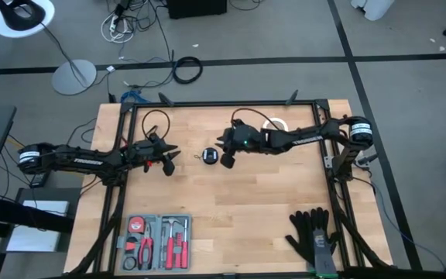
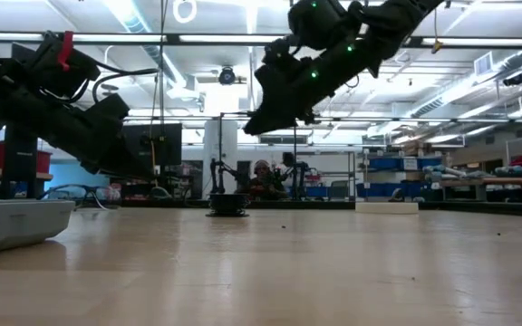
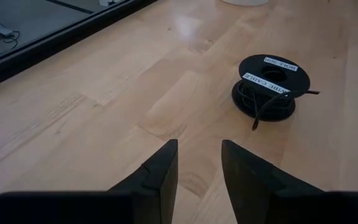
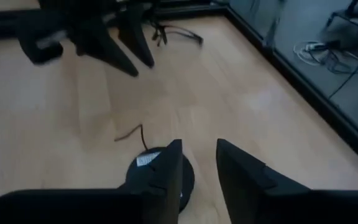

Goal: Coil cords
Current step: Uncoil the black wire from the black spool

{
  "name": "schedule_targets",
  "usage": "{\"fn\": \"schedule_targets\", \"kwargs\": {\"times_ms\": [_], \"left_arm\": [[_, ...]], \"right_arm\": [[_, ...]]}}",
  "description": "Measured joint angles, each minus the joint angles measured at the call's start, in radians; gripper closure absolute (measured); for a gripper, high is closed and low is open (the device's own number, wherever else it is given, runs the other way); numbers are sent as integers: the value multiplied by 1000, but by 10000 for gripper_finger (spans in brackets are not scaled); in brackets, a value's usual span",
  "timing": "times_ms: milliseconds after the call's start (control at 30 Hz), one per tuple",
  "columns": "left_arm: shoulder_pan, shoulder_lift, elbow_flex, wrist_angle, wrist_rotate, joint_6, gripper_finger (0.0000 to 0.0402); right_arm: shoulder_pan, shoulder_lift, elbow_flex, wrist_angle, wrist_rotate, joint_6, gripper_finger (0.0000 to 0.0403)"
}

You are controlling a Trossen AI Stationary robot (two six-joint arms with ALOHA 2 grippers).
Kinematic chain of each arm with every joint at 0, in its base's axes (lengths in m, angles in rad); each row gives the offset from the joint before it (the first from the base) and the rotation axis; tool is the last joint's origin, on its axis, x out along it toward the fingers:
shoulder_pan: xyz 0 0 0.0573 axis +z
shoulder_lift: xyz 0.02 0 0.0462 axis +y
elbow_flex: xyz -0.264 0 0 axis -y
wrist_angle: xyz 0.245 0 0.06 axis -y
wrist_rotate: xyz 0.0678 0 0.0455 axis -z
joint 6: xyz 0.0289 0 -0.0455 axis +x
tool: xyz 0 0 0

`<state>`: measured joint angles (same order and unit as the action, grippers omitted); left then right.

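The cord (image 3: pixel 267 94), wound on its labelled spool, sat mid-table, one springy end loose. It probably handled light and slippery; best pinched at the rim. Right gripper (image 4: pixel 199 163), at its three o'clock, and left gripper (image 3: pixel 199 163), at nine o'clock, both stood parted, empty.

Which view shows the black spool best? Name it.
Left wrist view: the spool sits unobstructed, its white labels and loose cord end visible. The high view shows a small dark disc, the low view only its edge, and the right wrist view has it partly behind a finger.
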<state>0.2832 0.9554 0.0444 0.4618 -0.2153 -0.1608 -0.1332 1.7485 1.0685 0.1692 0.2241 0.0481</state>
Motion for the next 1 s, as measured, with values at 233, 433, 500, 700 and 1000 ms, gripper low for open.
{"fn": "schedule_targets", "kwargs": {"times_ms": [233, 433, 500, 700, 1000], "left_arm": [[0, 0, 0, 17, 0, 0, 275], [0, 0, 0, 105, 0, -6, 275], [0, 0, 0, 151, 1, -7, 275], [0, 0, 0, 279, 1, -8, 275], [0, 0, 0, 486, 12, -111, 275]], "right_arm": [[-22, 0, -2, -38, -10, 71, 289], [0, 0, -2, -94, -11, 91, 291], [15, 0, -2, -122, -11, 104, 290], [54, 0, -2, -171, -11, 133, 289], [89, 0, -2, -159, -11, 143, 290]]}}
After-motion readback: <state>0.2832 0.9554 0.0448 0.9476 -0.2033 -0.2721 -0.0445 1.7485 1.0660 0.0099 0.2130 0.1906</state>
